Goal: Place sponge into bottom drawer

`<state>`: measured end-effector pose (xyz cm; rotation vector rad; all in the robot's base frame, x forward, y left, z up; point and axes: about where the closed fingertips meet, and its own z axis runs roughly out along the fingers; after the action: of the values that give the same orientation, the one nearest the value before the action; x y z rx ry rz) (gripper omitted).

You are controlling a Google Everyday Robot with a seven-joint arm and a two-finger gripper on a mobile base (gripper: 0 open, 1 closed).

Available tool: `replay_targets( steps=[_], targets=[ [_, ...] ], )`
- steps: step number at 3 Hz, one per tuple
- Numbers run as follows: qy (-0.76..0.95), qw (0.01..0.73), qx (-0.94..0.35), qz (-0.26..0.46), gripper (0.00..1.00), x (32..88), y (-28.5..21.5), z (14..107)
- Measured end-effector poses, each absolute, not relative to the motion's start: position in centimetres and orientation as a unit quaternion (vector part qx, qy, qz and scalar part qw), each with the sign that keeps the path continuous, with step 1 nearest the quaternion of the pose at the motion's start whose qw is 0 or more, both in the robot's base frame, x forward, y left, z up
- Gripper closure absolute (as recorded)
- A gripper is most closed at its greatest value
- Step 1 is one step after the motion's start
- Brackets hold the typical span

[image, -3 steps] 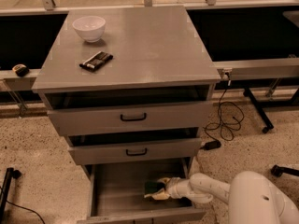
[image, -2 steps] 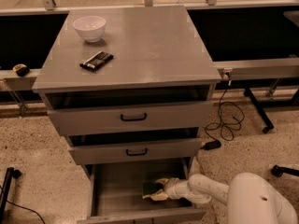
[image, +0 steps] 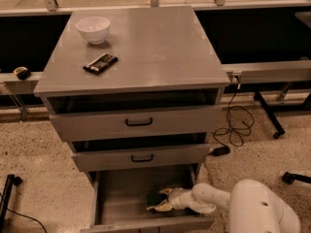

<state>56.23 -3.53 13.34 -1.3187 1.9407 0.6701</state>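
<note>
Sponge [image: 151,196]: dk green face up, inside bottom drawer [image: 116,200], at approx 4 o'clock of the tray floor, near its middle, well clear of the R wall. Low over the floor or resting on it; cannot tell which.
Gripper [image: 159,200]: inside the same drawer, w/ pale fingers [image: 165,191] clamped on sponge, one at 12 o'clock of it, the other at 6 o'clock. Points toward 9 o'clock.
Arm [image: 210,201]: white, reaches in over the drawer's R front corner from 3 o'clock, low & nearly level.
Robot body [image: 262,212]: white rounded shell at 4 o'clock of the cabinet, at frame's bottom R.
Bottom drawer: pulled well out, plain grey inside, lowest of three; L half of floor bare.
Middle drawer [image: 141,158]: pulled out partway, black handle at centre, overhangs the rear of the bottom tray.
Top drawer [image: 136,123]: also out a little, black handle, dark gap above its front.
Cabinet top [image: 155,47]: flat grey metal.
White bowl [image: 93,29]: upright, at 10 o'clock of the top, near the back L corner.
Black packet [image: 100,63]: flat bar, lies at 6 o'clock of the bowl, apart from it, angled toward 2 o'clock.
Cable [image: 235,125]: black, loops on speckled floor [image: 39,154] at 3 o'clock of the cabinet.
Small dark item [image: 22,72]: on the ledge at 9 o'clock of the cabinet; kind unclear.
</note>
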Motion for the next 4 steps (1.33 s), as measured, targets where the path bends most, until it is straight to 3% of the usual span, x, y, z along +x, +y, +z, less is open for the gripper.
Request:
replay_targets(
  steps=[4],
  targets=[
    [0.744, 0.341, -0.518, 0.248, 0.05, 55.95, -2.96, 13.71]
  ],
)
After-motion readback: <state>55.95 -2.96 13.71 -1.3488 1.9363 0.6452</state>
